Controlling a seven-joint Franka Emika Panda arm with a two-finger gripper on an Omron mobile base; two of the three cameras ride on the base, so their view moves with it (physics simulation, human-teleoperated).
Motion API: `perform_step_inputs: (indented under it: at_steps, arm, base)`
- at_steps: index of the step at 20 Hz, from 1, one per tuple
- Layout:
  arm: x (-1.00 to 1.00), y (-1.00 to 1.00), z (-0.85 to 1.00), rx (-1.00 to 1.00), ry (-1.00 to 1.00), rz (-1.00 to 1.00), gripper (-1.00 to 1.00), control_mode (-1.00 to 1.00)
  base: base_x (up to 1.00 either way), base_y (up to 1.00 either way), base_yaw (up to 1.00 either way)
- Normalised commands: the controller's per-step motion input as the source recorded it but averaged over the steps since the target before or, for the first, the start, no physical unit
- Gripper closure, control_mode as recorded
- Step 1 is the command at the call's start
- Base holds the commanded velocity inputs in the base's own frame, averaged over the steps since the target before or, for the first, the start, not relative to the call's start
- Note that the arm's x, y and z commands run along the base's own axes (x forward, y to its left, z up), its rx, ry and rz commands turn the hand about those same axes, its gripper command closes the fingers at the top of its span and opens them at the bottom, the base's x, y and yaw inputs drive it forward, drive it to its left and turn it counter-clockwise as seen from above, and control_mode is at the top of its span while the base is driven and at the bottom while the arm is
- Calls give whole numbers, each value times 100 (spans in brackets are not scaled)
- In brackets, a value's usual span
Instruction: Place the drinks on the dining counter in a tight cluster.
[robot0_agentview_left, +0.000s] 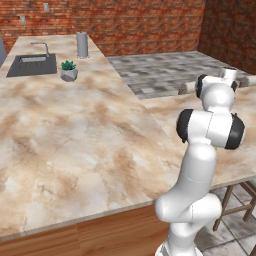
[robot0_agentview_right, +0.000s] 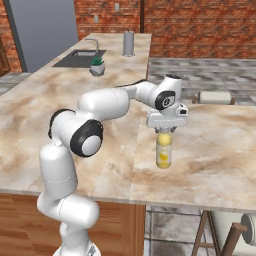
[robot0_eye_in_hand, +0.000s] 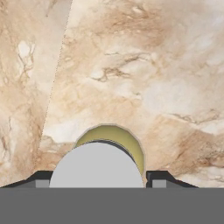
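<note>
The stubby yellow juice bottle (robot0_agentview_right: 164, 154) stands upright over the dining counter (robot0_agentview_right: 210, 150), close to the seam between two slabs. Whether its base touches the stone I cannot tell. My gripper (robot0_agentview_right: 165, 131) points straight down and is shut on the bottle's pale cap (robot0_eye_in_hand: 97, 166). In the hand view a dark fingertip (robot0_eye_in_hand: 158, 178) sits against each side of the cap, and the yellow body (robot0_eye_in_hand: 118, 134) shows beyond it. The marbled counter (robot0_agentview_left: 75, 140) also spreads wide in the left base view, where my own arm blocks the bottle.
At the far end of the counter are a sink (robot0_agentview_right: 80, 57), a small potted plant (robot0_agentview_right: 97, 66) and a grey canister (robot0_agentview_right: 129, 43). A cushioned stool (robot0_agentview_right: 215, 97) stands beyond the far edge and another stool (robot0_agentview_right: 222, 235) at the near edge. Brick walls close the back.
</note>
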Motion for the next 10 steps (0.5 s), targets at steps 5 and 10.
perform_step_inputs:
  at_steps: [5,10]
  arm:
    - [0,0,-9,0,0,0,100,-100]
    - [0,0,0,0,0,0,100,-100]
  base:
    - [0,0,0]
    - [0,0,0]
